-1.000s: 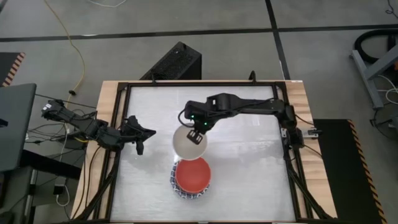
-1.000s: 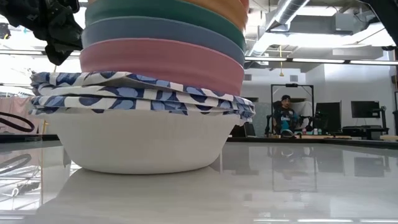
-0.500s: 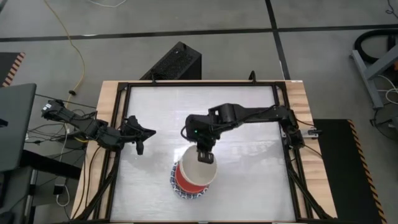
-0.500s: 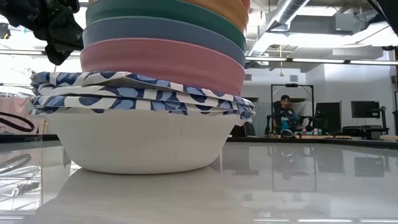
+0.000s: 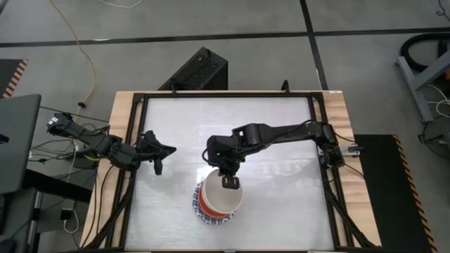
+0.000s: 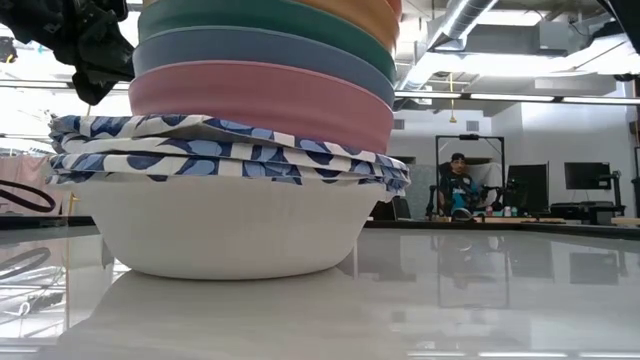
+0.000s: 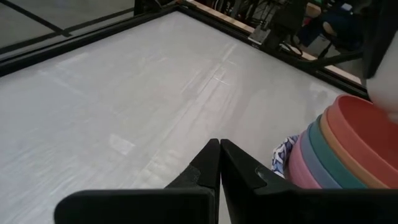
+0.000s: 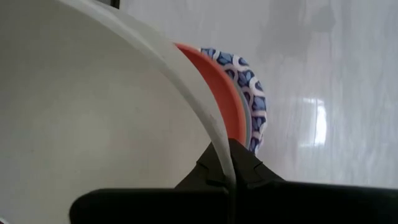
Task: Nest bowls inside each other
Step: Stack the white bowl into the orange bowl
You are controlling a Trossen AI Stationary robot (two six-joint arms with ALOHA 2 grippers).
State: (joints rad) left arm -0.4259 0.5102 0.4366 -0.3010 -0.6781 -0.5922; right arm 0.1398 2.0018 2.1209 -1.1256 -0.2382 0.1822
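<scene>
— Over the stack of nested round bowls (image 5: 217, 204), near-centre tabletop (image 5: 281, 140): right hand (image 5: 230, 182) pinches the plain cream bowl's (image 5: 223, 200) rim.
— Left hand (image 5: 157, 152)?
— Closed, empty, at left.

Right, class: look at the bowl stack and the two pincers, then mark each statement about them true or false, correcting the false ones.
1. The right pincer grips the cream bowl by its rim. True.
2. The cream bowl sits over the stack. True.
3. The left pincer holds a bowl. False: it is shut on nothing, waiting at the table's left edge.
4. The patterned bowls are at the top of the stack. False: they are at the bottom, under the pink bowl.
5. A loose bowl lies apart on the table. False: every bowl seen is in or over the stack.
</scene>
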